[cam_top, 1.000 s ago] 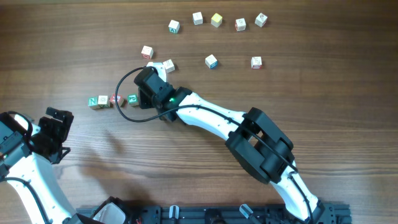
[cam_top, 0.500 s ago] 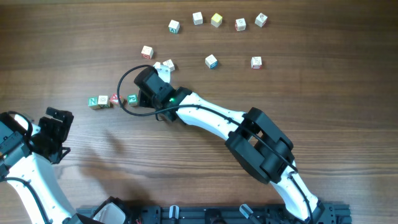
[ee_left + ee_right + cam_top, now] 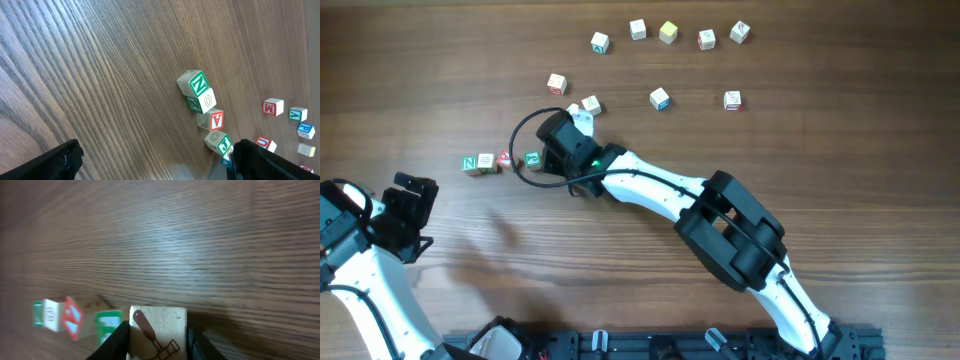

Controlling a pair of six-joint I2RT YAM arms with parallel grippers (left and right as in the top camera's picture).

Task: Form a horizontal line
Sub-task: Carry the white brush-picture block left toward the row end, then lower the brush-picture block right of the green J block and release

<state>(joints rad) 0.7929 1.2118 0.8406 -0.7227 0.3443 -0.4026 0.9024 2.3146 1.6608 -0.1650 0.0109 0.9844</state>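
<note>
The horizontal line is a short row of four white letter cubes left of the table's middle, starting with a green N. It also shows in the left wrist view and the right wrist view. My right gripper sits just right of the row's right end and is shut on a white cube with a brown hammer picture. My left gripper is open and empty at the lower left, apart from the row; its fingers frame bare wood.
Several loose letter cubes lie beyond the row: one and another near my right wrist, two at mid right, and several along the far edge. A black cable loops by the right wrist.
My right arm has shifted slightly left with the cube still in its jaws. The row and the left arm have not moved.
</note>
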